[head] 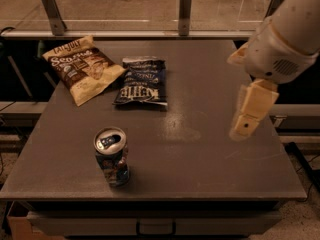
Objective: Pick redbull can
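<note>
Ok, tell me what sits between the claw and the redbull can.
Only bare table in the camera view: claw hangs at right, redbull can stands front left.

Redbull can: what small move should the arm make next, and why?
Probably carry the gripper leftward toward the redbull can. The gripper hangs over the table's right side, well apart from the can, which stands upright near the front-left edge.

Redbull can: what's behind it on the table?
Behind the redbull can: dark chip bag, tan chip bag, both flat. Gripper hovers far right. Table under the bags is hidden.
</note>
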Robot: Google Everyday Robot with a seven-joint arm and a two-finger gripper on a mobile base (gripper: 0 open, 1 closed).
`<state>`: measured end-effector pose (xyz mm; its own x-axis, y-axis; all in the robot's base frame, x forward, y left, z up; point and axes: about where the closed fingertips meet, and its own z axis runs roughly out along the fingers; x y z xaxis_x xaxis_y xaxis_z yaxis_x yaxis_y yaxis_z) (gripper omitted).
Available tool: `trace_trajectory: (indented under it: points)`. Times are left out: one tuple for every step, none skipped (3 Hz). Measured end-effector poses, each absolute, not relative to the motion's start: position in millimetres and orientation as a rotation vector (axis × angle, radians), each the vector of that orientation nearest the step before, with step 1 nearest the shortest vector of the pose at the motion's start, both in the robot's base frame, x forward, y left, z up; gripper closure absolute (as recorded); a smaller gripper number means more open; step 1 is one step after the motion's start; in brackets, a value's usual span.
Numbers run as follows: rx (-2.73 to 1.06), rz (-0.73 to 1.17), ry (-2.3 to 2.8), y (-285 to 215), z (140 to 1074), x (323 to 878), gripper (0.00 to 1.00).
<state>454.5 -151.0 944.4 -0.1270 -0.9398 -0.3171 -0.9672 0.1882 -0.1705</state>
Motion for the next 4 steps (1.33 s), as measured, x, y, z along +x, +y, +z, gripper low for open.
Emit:
trace_trajectory:
  points:
    - [-1.837, 0.364, 2.005, -80.8, 915.3, 456.9, 0.00]
    - [-1.835, 0.576, 1.882, -27.8, 904.4, 443.9, 0.00]
    - [-1.814, 0.743, 1.756, 7.7, 906.0, 417.6, 0.00]
    - [-1.775, 0.876, 1.628, 34.0, 907.3, 390.3, 0.00]
